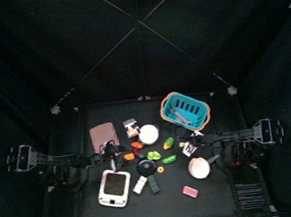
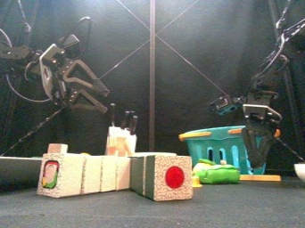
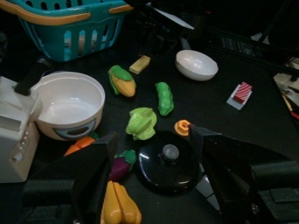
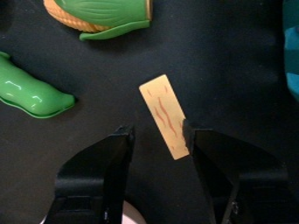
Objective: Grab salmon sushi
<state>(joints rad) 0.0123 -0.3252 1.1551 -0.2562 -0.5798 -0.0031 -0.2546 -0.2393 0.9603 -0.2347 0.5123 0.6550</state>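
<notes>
salmon sushi (image 3: 239,94): small striped red block | teal basket (image 3: 70,35): ribbed plastic

The salmon sushi (image 1: 192,190) has bare table (image 1: 222,203) on every side, easy drop from above. Toward the teal basket (image 1: 185,107) it gets cramped: white bowl (image 1: 198,167) and toy veggies (image 1: 169,144) sit packed between.

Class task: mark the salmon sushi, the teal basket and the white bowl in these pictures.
salmon sushi (image 3: 240,94): left wrist view, middle of its striped top.
teal basket (image 1: 182,109): top view, its rim.
white bowl (image 3: 197,64): left wrist view, inside of the bowl.
</notes>
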